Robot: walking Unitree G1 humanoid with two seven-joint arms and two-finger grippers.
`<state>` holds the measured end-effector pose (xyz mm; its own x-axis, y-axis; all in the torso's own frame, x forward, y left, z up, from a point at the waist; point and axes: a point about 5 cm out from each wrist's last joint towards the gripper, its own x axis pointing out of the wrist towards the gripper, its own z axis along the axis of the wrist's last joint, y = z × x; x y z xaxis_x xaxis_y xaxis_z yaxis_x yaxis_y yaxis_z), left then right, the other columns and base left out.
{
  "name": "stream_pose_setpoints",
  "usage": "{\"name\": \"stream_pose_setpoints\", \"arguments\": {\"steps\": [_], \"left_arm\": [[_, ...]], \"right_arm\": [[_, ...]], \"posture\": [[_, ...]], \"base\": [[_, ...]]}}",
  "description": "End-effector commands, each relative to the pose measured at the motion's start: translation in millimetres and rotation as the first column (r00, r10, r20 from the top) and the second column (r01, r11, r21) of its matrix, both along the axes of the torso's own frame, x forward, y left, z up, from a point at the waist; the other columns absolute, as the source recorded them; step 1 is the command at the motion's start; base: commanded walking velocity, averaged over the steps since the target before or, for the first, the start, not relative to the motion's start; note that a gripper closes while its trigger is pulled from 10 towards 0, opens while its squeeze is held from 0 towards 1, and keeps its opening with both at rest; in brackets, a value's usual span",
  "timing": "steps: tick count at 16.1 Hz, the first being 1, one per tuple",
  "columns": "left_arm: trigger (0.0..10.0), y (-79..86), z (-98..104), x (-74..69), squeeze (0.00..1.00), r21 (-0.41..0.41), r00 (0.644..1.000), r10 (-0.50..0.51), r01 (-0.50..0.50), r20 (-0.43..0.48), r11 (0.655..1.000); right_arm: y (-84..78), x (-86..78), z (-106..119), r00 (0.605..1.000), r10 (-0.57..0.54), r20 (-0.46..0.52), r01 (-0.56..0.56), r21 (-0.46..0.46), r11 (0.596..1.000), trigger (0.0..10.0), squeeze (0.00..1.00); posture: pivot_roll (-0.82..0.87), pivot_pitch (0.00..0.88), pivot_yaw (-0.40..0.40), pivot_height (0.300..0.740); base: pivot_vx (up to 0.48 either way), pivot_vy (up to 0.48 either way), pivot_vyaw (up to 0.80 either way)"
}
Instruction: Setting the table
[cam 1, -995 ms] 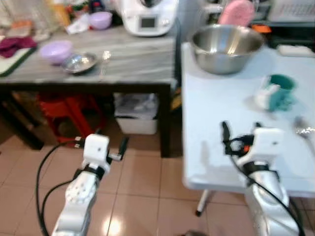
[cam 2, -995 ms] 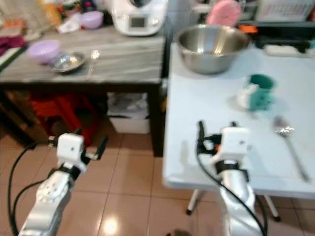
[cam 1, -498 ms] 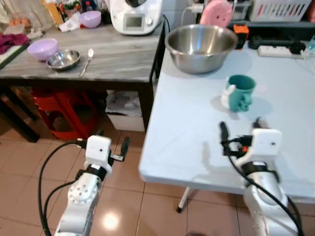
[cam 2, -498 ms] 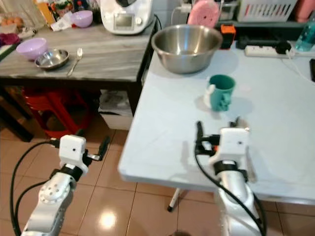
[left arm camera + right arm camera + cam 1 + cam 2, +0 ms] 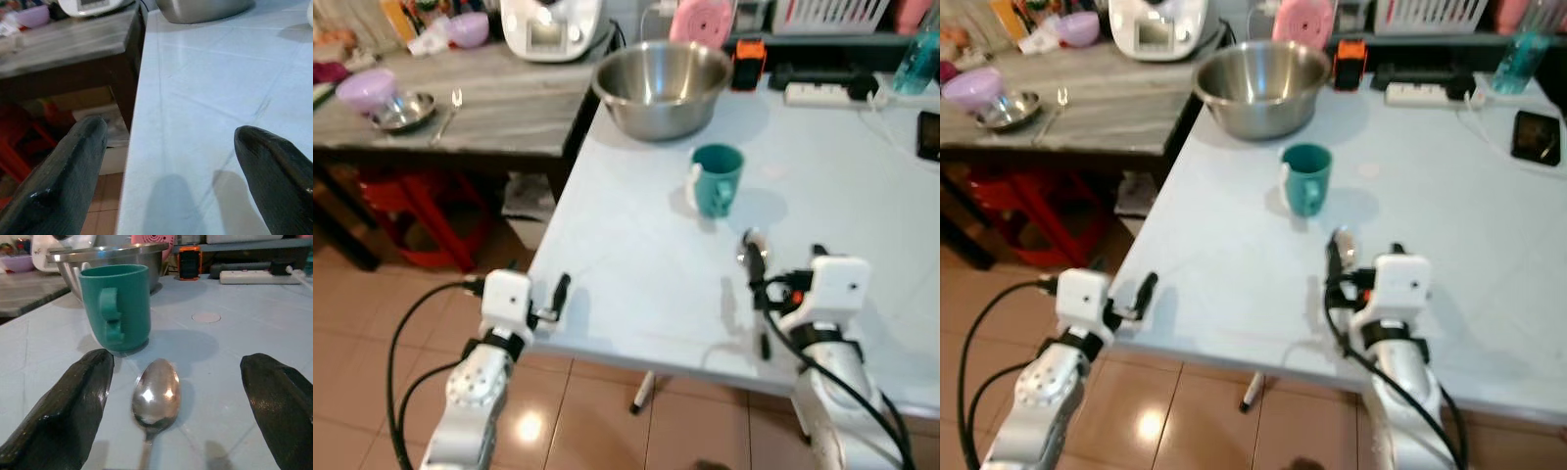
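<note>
The right hand [image 5: 176,406] hangs low over the white counter [image 5: 1234,255], fingers spread apart around a spoon [image 5: 155,399]; a teal mug [image 5: 115,306] stands just beyond. The left hand [image 5: 166,166], also spread, hovers at the counter's edge.

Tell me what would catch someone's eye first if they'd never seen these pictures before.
Probably the teal mug standing upright in the middle of the pale blue table, with the big steel mixing bowl behind it at the table's far corner. Next, a spoon lies on the table just in front of the mug, and the right gripper hangs open right over it, a finger on either side.
</note>
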<state>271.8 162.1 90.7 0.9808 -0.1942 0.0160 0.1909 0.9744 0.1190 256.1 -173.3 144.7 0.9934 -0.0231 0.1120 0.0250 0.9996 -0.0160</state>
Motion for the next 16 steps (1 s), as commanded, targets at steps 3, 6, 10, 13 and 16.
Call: {"name": "stream_pose_setpoints", "arguments": {"steps": [3,6,10,13,16], "left_arm": [[10.0,-1.5,-6,-5.0,0.0,0.006,0.997,-0.069,0.07,-0.033,0.998],[10.0,-11.3,-7,-12.7,0.0,0.003,0.967,-0.25,0.251,-0.036,0.968],[10.0,-16.1,-1,-12.3,0.0,-0.003,0.931,-0.366,0.366,-0.011,0.931],[10.0,-15.2,1,-13.6,0.0,0.023,0.912,-0.409,0.409,-0.011,0.912],[10.0,-11.0,0,-13.7,0.0,0.019,0.915,-0.404,0.404,-0.011,0.914]], "right_arm": [[-0.7,0.7,-4,0.999,-0.019,-0.034,0.02,0.031,0.999,10.0,0.0],[10.6,5.5,-12,0.996,0.017,-0.086,-0.013,0.044,0.999,10.0,0.0],[29.0,19.1,-15,0.988,0.078,-0.132,-0.07,0.063,0.996,10.0,0.0],[42.2,23.6,-23,0.971,0.132,-0.2,-0.119,0.072,0.99,10.0,0.0],[40.5,19.9,-23,0.967,0.106,-0.23,-0.091,0.075,0.993,10.0,0.0]], "posture": [[-0.22,0.137,0.117,0.74],[-0.21,0.14,0.119,0.74],[-0.21,0.141,0.119,0.74],[-0.21,0.14,0.119,0.74],[-0.2,0.14,0.116,0.74]], "base": [[0.0,0.0,0.0],[0.0,0.0,0.0],[0.0,0.0,0.0],[0.0,0.0,0.0],[0.0,0.0,0.0]]}}
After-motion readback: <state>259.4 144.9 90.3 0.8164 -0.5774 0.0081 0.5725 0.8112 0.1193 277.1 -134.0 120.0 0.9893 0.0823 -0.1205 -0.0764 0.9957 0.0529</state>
